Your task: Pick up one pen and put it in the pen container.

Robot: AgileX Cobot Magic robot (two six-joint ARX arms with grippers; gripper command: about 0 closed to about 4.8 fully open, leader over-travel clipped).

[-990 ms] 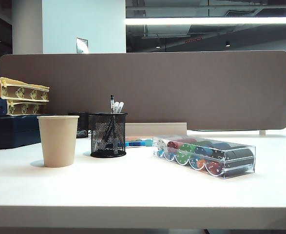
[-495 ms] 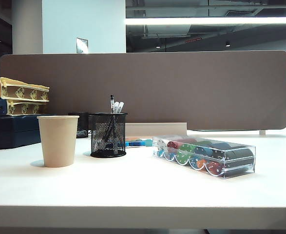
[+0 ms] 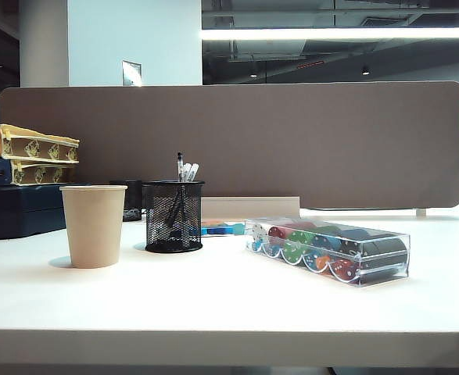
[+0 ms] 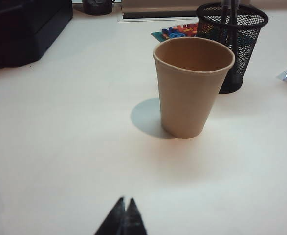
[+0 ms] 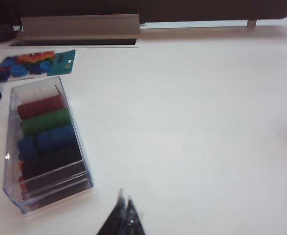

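Black mesh pen container (image 3: 173,216) on the white table (image 3: 229,301): the pen (image 3: 180,166) stands upright inside it. Left pincer (image 4: 124,218), closed and empty, is the nearer, the paper cup (image 4: 193,85) between. Right pincer (image 5: 124,215), closed and empty, sits by the chip box (image 5: 44,144).

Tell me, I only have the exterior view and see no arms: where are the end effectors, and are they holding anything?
Observer: The left end effector is shut and empty, low over bare table short of the paper cup.
Operator: And the right one?
Observer: The right end effector is also shut and empty, over bare table beside the clear chip box.
Operator: Is the paper cup empty?
Observer: As far as the left wrist view sees into it, nothing shows inside.
Operator: The pen?
Observer: Pens stand in the pen container, behind the cup.
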